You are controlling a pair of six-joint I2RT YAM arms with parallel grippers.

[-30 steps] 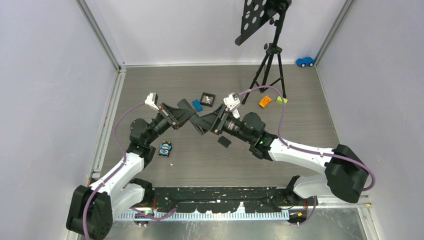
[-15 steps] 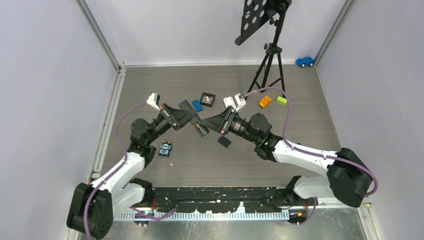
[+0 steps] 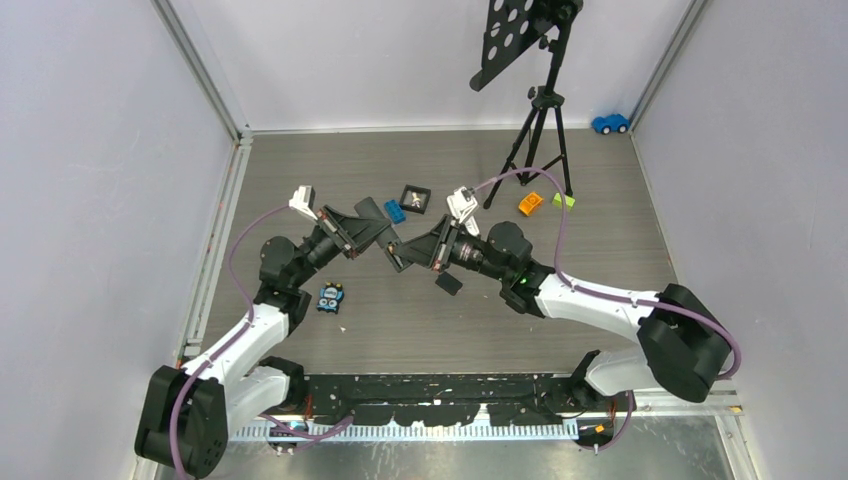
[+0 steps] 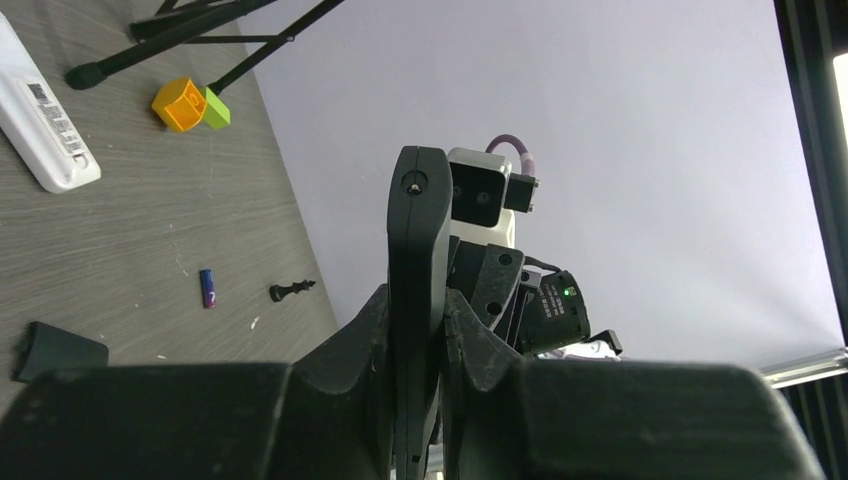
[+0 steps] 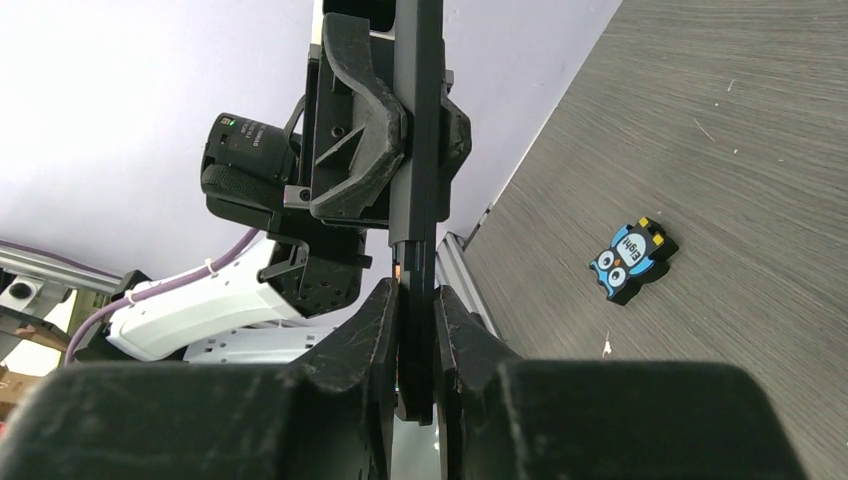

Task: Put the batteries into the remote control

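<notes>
While both tools hold one remote [image 5: 418, 60] in mid-air, the left tool [image 4: 420, 310] clenched on one end and the right tool [image 5: 417, 300] clamped across both faces of the other, any unequal pull or twist could lever the thin black slab out of a grip and drop it onto the bench [image 4: 150, 200]. Farther out, one battery [image 4: 207, 288], a short purple-blue cylinder, lies loose on the bench near a small black piece [image 4: 290, 291] and would likely roll if nudged. Whether any cell is seated cannot be told, because the right tool hides part of the remote.

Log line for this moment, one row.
left gripper: holds black remote | right gripper: shut on same remote | battery: on table
</notes>
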